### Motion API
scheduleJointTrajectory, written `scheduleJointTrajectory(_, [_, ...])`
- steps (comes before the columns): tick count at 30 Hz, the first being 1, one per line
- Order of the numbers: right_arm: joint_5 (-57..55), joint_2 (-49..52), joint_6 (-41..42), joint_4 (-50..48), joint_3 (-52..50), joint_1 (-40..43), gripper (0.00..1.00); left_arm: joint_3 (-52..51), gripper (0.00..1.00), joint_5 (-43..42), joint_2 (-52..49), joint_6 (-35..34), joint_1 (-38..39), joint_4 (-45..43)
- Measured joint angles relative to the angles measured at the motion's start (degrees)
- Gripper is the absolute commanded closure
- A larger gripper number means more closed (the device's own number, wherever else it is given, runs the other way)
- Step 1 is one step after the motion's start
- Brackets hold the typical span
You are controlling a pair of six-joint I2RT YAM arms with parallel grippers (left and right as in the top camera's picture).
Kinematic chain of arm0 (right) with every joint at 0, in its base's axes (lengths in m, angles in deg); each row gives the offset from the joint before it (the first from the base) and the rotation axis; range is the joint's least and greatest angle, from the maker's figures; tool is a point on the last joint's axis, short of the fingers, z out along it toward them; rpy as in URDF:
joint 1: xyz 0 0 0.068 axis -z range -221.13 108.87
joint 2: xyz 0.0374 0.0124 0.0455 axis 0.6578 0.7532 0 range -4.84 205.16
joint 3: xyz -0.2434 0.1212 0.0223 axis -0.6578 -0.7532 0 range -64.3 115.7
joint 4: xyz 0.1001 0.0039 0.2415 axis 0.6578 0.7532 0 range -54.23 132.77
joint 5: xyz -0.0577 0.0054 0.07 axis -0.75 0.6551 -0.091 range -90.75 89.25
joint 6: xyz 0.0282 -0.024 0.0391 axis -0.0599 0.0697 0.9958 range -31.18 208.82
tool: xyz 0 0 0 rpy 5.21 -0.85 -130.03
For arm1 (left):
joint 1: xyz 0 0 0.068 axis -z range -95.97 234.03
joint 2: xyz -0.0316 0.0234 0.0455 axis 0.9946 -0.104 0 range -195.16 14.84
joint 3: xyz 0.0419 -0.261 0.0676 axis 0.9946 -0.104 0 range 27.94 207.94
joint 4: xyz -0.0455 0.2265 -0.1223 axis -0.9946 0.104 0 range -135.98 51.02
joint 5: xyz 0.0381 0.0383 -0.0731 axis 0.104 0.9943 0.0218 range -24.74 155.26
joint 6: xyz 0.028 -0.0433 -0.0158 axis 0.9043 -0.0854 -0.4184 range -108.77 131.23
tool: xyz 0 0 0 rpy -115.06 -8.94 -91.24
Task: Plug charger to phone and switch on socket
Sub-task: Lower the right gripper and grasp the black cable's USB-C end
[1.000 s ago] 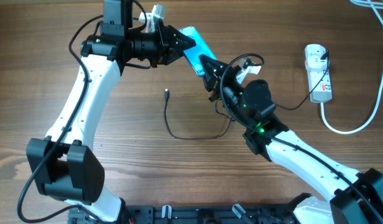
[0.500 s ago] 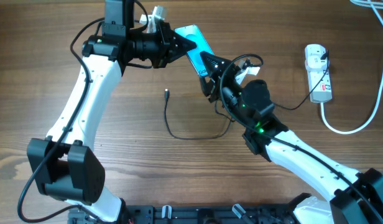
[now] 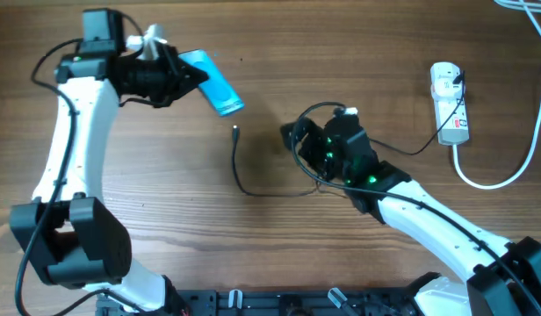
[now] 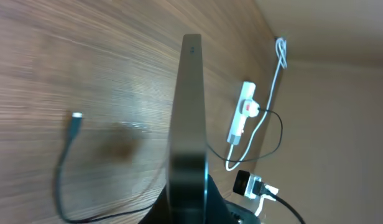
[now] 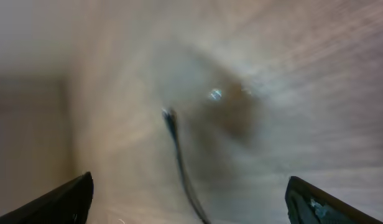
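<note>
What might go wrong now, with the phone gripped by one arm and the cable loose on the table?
The left gripper holds the phone by one end, so it may twist or slip when the charger is pushed in. Its tip is small and lies on the table; the open right gripper may miss it or grab it crooked.

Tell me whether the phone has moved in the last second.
Yes. The phone has shifted left in the overhead view, farther from the socket.
</note>
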Motion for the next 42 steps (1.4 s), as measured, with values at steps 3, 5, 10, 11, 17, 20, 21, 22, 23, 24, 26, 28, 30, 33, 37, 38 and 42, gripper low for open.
scheduleJointTrajectory(3, [3.5,0.0,-6.8,3.0,0.0,0.1,0.19,0.0,0.96,0.0,0.0,3.8,-3.8,1.6])
scheduleJointTrajectory(5, [4.9,0.0,-10.1,5.3,0.0,0.1,0.21,0.0,0.96,0.0,0.0,5.7,-5.8,2.3])
scheduleJointTrajectory(10, [5.7,0.2,-18.1,18.2,5.5,0.1,0.35,0.0,0.96,-5.2,0.0,8.3,-10.4,1.9])
scheduleJointTrajectory(11, [5.7,0.2,-20.6,20.2,7.8,0.1,0.38,0.0,0.96,-7.8,0.0,8.6,-12.2,1.9])
scheduleJointTrajectory(17, [5.7,5.0,-27.6,28.6,21.3,0.1,0.46,0.0,0.96,-20.1,0.0,8.1,-19.7,0.7])
scheduleJointTrajectory(20, [5.7,11.3,-30.6,33.2,29.1,0.0,0.52,0.0,0.96,-24.4,0.0,5.7,-21.0,0.2])
scheduleJointTrajectory(21, [5.7,13.3,-31.4,35.1,31.7,-0.1,0.52,0.0,0.96,-25.3,0.0,5.0,-21.1,0.1])
scheduleJointTrajectory(22, [5.7,16.0,-32.5,36.4,35.0,-0.4,0.53,0.0,0.96,-26.1,0.0,4.3,-21.2,0.0])
scheduleJointTrajectory(23, [5.7,17.9,-33.0,37.3,37.4,-0.9,0.53,0.0,0.96,-26.6,0.0,3.7,-21.2,0.1])
scheduleJointTrajectory(24, [5.6,19.5,-33.4,37.6,39.3,-1.4,0.53,0.0,0.96,-27.0,0.0,3.2,-21.2,0.1])
scheduleJointTrajectory(26, [5.7,22.7,-34.2,37.5,42.9,-2.8,0.53,0.0,0.96,-27.4,0.0,2.0,-21.2,0.1])
scheduleJointTrajectory(28, [5.5,25.3,-33.7,34.9,44.5,-4.4,0.43,0.0,0.96,-27.6,0.0,0.3,-21.2,0.0])
scheduleJointTrajectory(30, [5.0,28.1,-30.9,31.0,44.9,-5.5,0.42,0.0,0.96,-27.6,0.0,-0.8,-21.2,-0.2])
scheduleJointTrajectory(33, [4.6,33.0,-26.3,26.6,44.8,-6.1,0.48,0.0,0.96,-27.6,0.0,-1.6,-21.2,-0.2])
scheduleJointTrajectory(37, [4.3,37.7,-26.9,21.9,44.8,-6.7,0.62,0.0,0.96,-27.6,0.0,-1.9,-21.9,-0.3])
scheduleJointTrajectory(38, [4.0,38.4,-27.5,21.4,44.8,-7.2,0.64,0.0,0.96,-27.6,0.0,-1.9,-22.3,-0.3])
scheduleJointTrajectory(42, [0.6,41.1,-29.7,20.1,44.7,-9.9,0.67,0.0,0.96,-27.6,0.0,-1.9,-23.6,-0.3])
